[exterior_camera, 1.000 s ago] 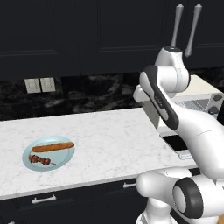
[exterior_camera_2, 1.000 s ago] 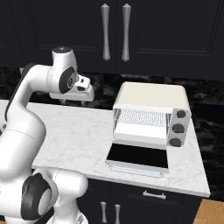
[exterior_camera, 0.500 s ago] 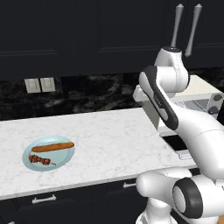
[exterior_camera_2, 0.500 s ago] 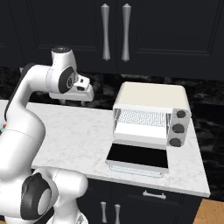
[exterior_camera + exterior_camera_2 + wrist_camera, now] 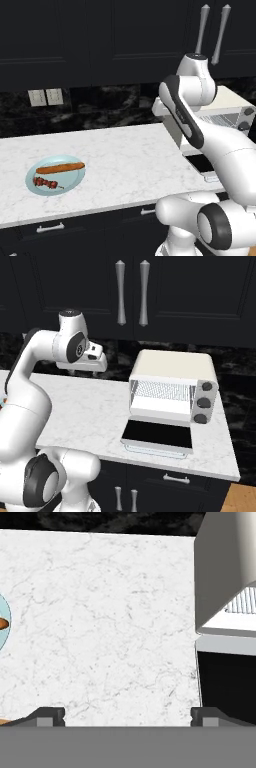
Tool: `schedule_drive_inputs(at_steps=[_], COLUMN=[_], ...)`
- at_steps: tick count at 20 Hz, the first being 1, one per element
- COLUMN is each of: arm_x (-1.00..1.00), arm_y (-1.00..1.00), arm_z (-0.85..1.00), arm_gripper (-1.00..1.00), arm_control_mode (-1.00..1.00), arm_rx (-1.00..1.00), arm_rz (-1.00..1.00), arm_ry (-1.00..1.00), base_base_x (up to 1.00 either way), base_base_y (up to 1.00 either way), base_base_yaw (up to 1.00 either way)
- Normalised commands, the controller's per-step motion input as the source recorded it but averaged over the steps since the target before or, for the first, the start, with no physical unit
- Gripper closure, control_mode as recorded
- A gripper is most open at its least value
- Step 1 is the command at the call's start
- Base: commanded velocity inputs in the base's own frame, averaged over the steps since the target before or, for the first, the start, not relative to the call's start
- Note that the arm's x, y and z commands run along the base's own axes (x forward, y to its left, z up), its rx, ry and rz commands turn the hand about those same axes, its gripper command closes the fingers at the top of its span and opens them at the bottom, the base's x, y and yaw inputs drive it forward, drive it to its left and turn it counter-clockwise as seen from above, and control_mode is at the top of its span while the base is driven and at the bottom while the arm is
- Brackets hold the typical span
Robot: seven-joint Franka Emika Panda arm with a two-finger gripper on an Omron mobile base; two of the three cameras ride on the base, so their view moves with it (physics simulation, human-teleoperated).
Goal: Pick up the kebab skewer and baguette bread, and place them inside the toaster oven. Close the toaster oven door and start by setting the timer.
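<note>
The gripper (image 5: 128,714) hangs above the white marble counter (image 5: 125,155), its fingers (image 5: 47,716) spread as wide as they go and holding nothing. In the hand view the tips sit far apart at the bottom edge, with bare marble between them.

In the left base view a light blue plate (image 5: 72,181) lies at 8 o'clock on the counter. The baguette (image 5: 60,167) rests across its far half and the skewer (image 5: 47,183) lies just beside it on the near half.

In the right base view the oven (image 5: 172,387) stands at 3 o'clock from the arm, well apart from the plate. Its door (image 5: 157,434) lies folded down flat toward the counter's front edge, dark glass up, and the wire rack (image 5: 161,391) shows inside. Three dark knobs (image 5: 203,403) line its right panel.
</note>
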Motion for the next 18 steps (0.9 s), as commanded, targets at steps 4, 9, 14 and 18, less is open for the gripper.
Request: schedule_drive_inputs(at_steps=[4,9,14,18], arm_x=[-0.41,-0.70,-0.38,-0.01], arm_y=[-0.63,-1.00,-1.00,-0.98], arm_z=[-0.19,-0.17,-0.17,-0.19], arm_gripper=[-1.00,-1.00,-1.00,-1.00], arm_control_mode=[-1.00,-1.00,-1.00,-1.00], arm_rx=[0.03,0.02,0.00,0.00], arm_rz=[0.05,0.36,0.51,0.35], arm_ry=[-0.13,-0.34,-0.43,-0.30], base_base_x=[0.00,0.00,0.00,0.00], base_base_y=[0.00,0.00,0.00,0.00], base_base_yaw=[0.00,0.00,0.00,0.00])
